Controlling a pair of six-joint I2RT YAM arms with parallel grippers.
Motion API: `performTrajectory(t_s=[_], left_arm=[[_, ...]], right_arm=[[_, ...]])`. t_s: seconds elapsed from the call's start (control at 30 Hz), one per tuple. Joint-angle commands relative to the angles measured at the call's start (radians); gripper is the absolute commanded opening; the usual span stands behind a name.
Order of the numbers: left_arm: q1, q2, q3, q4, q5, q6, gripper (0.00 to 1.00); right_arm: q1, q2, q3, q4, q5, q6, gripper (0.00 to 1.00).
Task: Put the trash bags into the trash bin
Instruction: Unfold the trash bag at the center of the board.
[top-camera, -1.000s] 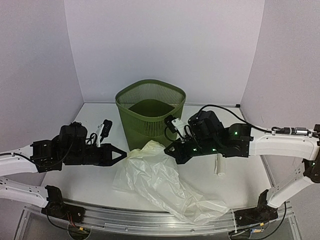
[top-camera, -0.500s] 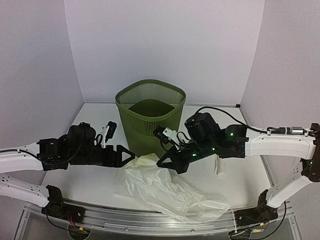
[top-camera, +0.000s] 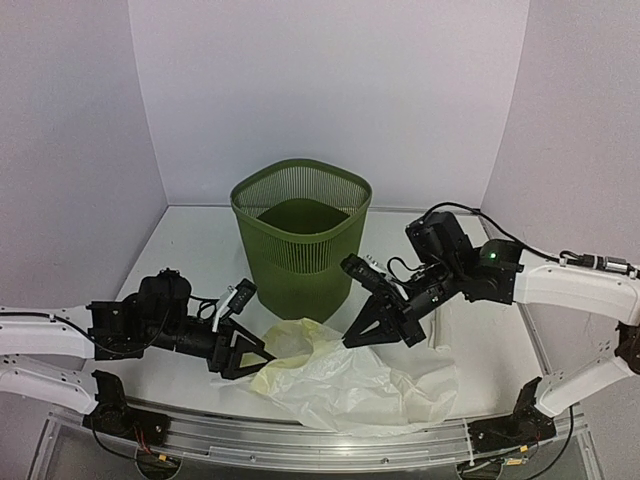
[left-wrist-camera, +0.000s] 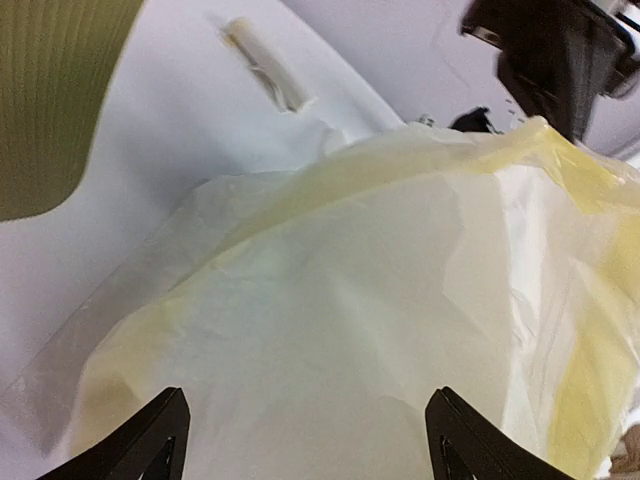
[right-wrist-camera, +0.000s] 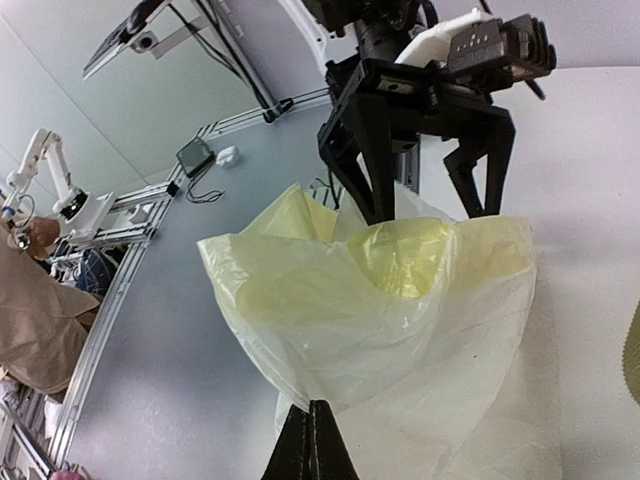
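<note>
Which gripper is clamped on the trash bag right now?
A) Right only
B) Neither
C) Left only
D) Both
A: in its own wrist view the right gripper has its fingers pressed together on a fold of the trash bag, while the left gripper faces the bag with its jaws spread wide and nothing clamped between them.
</note>
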Motion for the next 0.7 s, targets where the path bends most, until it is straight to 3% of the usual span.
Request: performTrajectory(t_s=[0.0, 0.13, 0.37, 0.5, 0.67], left_arm=[[0.001, -0.051, -0.011, 0.207, 0.24, 0.145, 0.84], [0.001, -0.002, 0.028, 0.2, 0.292, 0.206, 0.84], [0.002, 0.198, 0.176, 0.2, 0.309, 0.268, 0.85], [0.001, 0.318, 0.273, 0.171, 0.33, 0.314, 0.84], [0.003, 0.394, 0.329, 0.231, 0.325, 0.287, 0.75]], right_arm=[[0.001, 0.028, 0.07, -0.194, -0.122, -0.131, 0.0], [-0.003, 0.078, 0.142, -0.288, -0.078, -0.208, 0.0], [-0.003, 0.184, 0.278, -0.524, -0.172, -0.441, 0.0], [-0.004, 0.238, 0.328, -0.584, -0.18, -0.459, 0.0], [-0.004, 0.243, 0.318, -0.581, -0.146, -0.461, 0.0]])
